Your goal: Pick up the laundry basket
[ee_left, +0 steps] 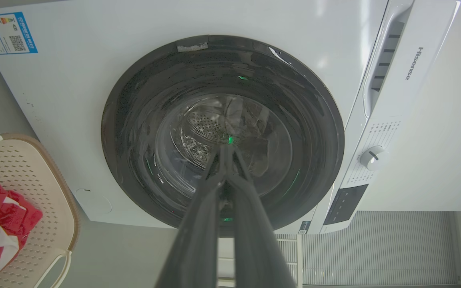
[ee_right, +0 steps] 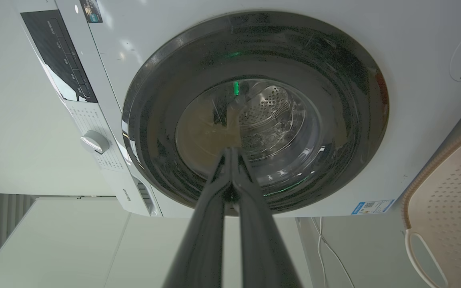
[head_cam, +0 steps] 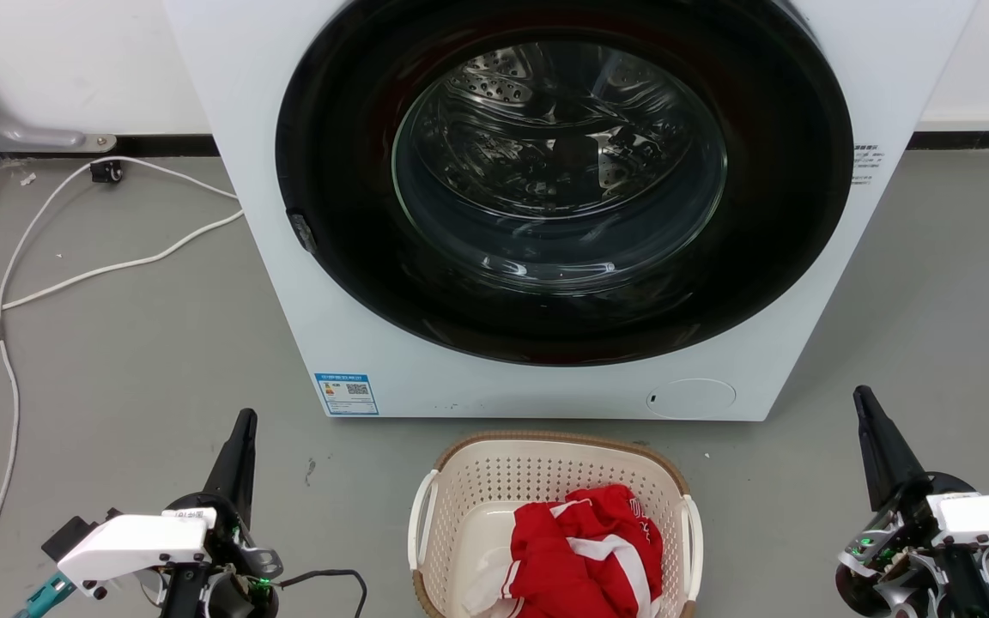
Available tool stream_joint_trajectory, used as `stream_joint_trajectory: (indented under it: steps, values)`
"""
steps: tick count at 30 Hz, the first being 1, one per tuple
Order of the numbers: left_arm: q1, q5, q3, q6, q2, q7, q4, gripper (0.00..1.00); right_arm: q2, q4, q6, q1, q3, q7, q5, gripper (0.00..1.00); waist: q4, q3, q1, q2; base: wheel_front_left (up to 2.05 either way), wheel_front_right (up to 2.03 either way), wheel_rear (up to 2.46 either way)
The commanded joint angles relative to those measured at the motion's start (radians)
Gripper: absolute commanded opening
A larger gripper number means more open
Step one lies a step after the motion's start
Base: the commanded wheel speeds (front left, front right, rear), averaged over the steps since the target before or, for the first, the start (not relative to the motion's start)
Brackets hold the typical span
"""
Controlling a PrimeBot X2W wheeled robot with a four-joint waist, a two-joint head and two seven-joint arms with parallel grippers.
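Laundry basket [head_cam: 477, 498] is sitting on the grey floor just in front of the washing machine [head_cam: 494, 386], between my two grippers and apart from both. It is holding a crumpled red garment [head_cam: 585, 549] with white stripes, which is lying toward its right side and leaving pale basket bottom bare on the left.

The round glass door [head_cam: 563, 180] is showing the perforated steel drum. Reflections are keeping me from telling whether anything is lying inside.

Left gripper [head_cam: 245, 421]: fingers are pressing together tip to tip, gripping nothing and pointing at the machine. Right gripper [head_cam: 862, 396]: the same, fingers together and empty.

The head view is giving me a white cable [head_cam: 74, 279] trailing over the floor at left. The wrist views are adding the control dial [ee_left: 372, 157] and the Hisense lettering [ee_left: 413, 63].
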Motion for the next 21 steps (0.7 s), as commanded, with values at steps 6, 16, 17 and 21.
stream_joint_trajectory:
  steps: [6, 16, 17, 21]
  values:
    - [-0.009, 0.001, 0.004, 0.000, -0.001, 0.005, 0.001, 0.00, 0.005, 0.001, 0.000, -0.012, -0.002, 0.004, -0.007, 0.00, 0.000, 0.000, 0.0000, 0.0000, 0.00, 0.00, 0.00]
    - [-0.009, 0.002, 0.006, 0.000, -0.002, 0.004, 0.001, 0.00, 0.005, 0.001, 0.000, -0.012, -0.003, 0.005, -0.009, 0.00, 0.000, 0.000, 0.0000, 0.0000, 0.00, 0.00, 0.00]
    - [-0.009, 0.002, 0.006, 0.000, -0.002, 0.004, 0.001, 0.00, 0.005, 0.001, 0.000, -0.012, -0.003, 0.005, -0.009, 0.00, 0.000, 0.000, 0.0000, 0.0000, 0.00, 0.00, 0.00]
    - [-0.009, 0.003, 0.006, 0.000, -0.002, 0.004, 0.001, 0.00, 0.006, 0.001, 0.000, -0.012, -0.003, 0.005, -0.007, 0.00, 0.000, 0.000, 0.0000, 0.0000, 0.00, 0.00, 0.00]
